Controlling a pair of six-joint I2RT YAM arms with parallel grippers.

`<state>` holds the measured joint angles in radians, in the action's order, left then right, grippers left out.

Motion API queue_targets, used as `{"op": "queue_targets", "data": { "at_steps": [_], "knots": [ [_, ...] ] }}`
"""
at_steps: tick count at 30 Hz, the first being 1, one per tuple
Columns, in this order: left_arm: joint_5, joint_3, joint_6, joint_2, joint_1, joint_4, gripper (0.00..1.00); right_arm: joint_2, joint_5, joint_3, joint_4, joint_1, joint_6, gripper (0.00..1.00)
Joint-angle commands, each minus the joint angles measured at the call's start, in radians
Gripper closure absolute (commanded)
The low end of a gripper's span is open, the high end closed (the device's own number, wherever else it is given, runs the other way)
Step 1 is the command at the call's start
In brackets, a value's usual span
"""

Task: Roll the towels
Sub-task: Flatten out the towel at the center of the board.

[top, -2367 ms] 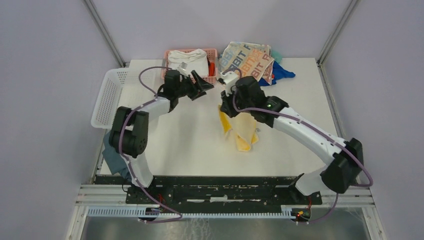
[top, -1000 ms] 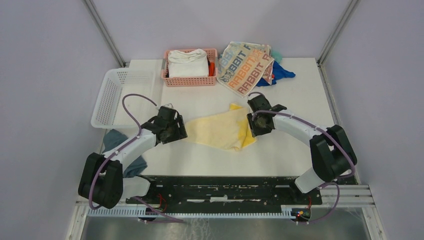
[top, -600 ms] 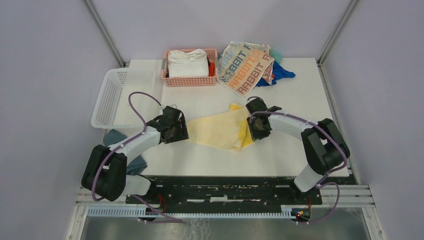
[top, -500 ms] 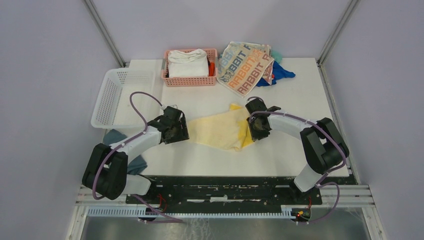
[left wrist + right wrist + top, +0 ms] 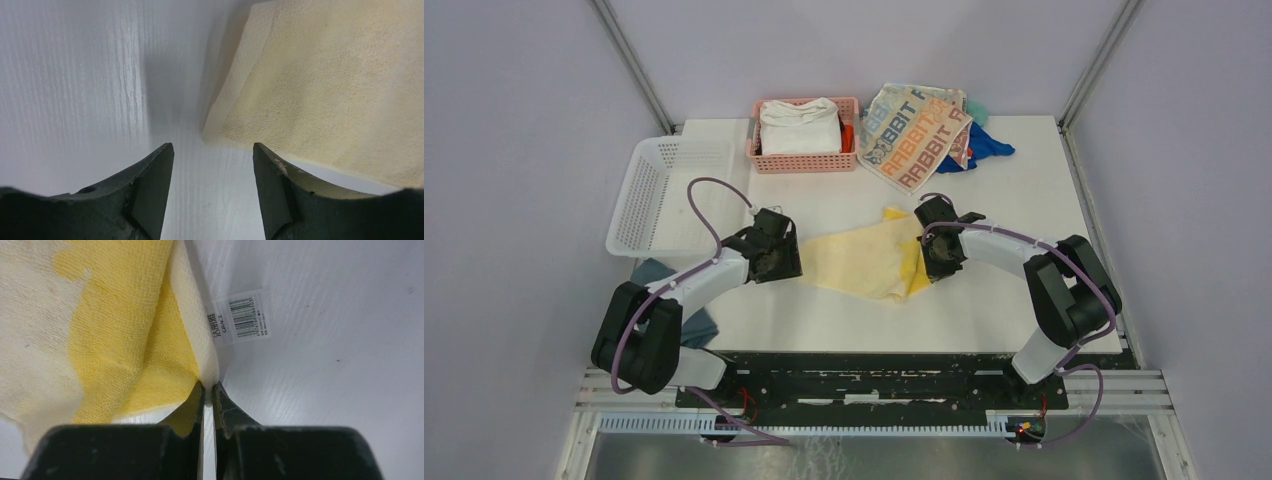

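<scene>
Yellow towel (image 5: 859, 262) pinched by right gripper (image 5: 208, 385), left gripper (image 5: 212, 150) gaping; pink basket (image 5: 804, 165) holds cloth (image 5: 799, 125).

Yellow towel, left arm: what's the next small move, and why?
Probably nudge the left gripper forward and close it on the yellow towel corner. Its jaws stand open with that corner just ahead of the tips, untouched, while the right gripper is pinched shut on the opposite edge.

Table (image 5: 1024, 190): white, wood-grain top.
Middle: yellow towel (image 5: 859, 262), mostly flat.
Far edge: pink basket (image 5: 804, 163); beside it RABBIT towel (image 5: 919, 135) over a blue cloth (image 5: 989, 148).
Left edge: white basket (image 5: 639, 200).
</scene>
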<state>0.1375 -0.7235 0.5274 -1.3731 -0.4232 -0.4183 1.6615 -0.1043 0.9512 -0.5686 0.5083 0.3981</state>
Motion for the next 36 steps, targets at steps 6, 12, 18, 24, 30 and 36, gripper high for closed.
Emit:
{"op": "queue_targets", "data": {
  "at_steps": [6, 12, 18, 24, 30, 36],
  "knots": [
    [0.034, -0.064, -0.064, -0.068, -0.005, 0.006, 0.43, -0.003, -0.043, -0.015, 0.001, -0.006, 0.006, 0.92],
    [0.022, -0.067, -0.066, -0.126, -0.021, 0.001, 0.52, -0.013, -0.051, -0.010, -0.005, -0.006, 0.007, 0.92],
    [0.048, -0.055, -0.054, -0.183, -0.046, -0.006, 0.61, -0.039, -0.055, -0.009, -0.004, -0.006, 0.008, 0.92],
    [0.060, -0.070, -0.054, -0.178, -0.046, 0.015, 0.82, -0.064, -0.090, 0.002, -0.014, -0.016, -0.001, 0.95],
    [0.057, -0.194, -0.087, -0.119, -0.004, -0.012, 0.97, -0.107, -0.100, 0.044, -0.048, -0.101, -0.010, 1.00],
    [0.018, -0.421, -0.144, -0.068, 0.108, -0.067, 0.97, -0.182, -0.149, 0.172, -0.116, -0.197, -0.023, 1.00]
  ]
}}
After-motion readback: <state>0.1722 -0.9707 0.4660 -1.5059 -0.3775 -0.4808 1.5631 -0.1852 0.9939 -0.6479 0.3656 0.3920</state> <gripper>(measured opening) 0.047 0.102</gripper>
